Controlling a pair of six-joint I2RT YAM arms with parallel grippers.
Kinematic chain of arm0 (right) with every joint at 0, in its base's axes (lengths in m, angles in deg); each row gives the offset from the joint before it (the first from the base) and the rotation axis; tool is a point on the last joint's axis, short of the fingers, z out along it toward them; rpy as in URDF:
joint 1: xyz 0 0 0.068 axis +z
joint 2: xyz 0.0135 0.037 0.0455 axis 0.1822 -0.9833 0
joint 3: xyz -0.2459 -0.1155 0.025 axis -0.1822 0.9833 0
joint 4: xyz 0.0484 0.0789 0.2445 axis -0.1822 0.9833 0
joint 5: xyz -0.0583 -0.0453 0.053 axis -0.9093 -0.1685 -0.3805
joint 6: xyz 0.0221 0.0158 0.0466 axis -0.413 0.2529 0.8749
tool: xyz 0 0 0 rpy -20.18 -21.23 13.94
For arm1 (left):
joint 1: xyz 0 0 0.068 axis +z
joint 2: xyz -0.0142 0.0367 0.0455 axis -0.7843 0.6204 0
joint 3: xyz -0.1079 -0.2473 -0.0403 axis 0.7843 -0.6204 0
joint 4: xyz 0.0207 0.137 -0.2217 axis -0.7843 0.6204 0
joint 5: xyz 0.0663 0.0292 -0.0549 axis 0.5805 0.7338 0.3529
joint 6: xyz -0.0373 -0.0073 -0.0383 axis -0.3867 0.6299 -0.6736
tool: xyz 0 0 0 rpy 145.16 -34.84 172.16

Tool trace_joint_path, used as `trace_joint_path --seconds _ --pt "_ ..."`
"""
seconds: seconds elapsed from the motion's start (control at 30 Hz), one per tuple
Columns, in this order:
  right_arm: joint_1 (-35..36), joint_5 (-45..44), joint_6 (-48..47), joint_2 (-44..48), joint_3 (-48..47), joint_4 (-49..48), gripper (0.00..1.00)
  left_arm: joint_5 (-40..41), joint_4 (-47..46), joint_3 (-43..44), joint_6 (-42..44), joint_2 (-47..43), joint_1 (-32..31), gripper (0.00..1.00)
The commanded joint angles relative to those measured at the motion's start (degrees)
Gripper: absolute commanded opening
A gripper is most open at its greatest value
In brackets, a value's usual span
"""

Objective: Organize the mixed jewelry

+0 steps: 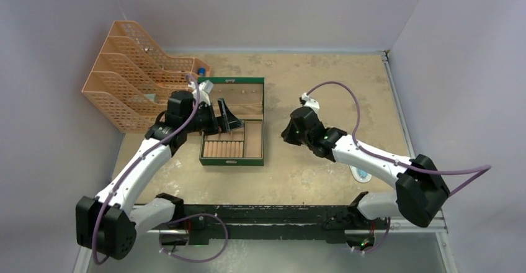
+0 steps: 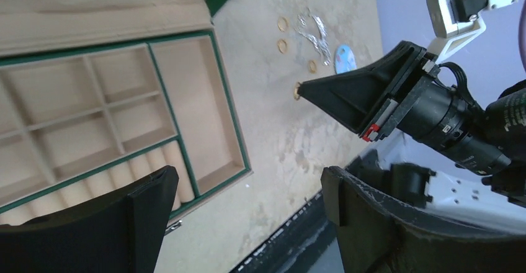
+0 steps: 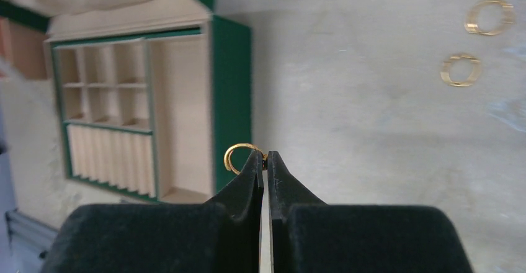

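Top view: right pincer (image 1: 287,136) over speckled tan worktop (image 1: 322,80), beside open green box with tan compartments (image 1: 231,161); left pincer (image 1: 228,121) hangs over it, likely crowding the approach.
Left wrist: left pincer spread wide, empty; 3 thin gold rings (image 2: 282,23), silvery chain tangle (image 2: 313,30) loose on worktop.
Right wrist: right pincer clamped on 1 slim gold hoop (image 3: 242,154); suggest clearing green rim, lowering onto ribbed rolls (image 3: 108,161).

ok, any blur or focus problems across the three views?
Right wrist: held ring and right gripper sharp, green box and loose rings blurred. Left wrist: left gripper soft and dark, silvery tangle readable. Top external: even light, soft shadows, no glare.
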Motion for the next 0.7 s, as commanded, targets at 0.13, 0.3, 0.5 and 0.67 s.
trace_joint_path --seconds 0.13,0.3,0.5,0.67 --pt "6.59 6.14 0.76 -0.60 -0.20 -13.74 0.02 -19.88 -22.07 -7.13 -14.34 7.02 -0.99 0.56" --pt "9.27 8.38 1.96 -1.57 -0.22 -17.15 0.02 -19.65 -26.08 -8.86 -16.86 9.10 -2.00 0.49" --pt "10.08 9.73 2.29 -2.92 -0.54 -18.94 0.02 -19.42 -27.06 -9.73 -16.86 11.54 -3.20 0.49" --pt "10.42 10.83 2.06 -4.04 -1.43 -19.56 0.02 -19.05 -27.04 -9.66 -16.89 13.83 -3.82 0.46"
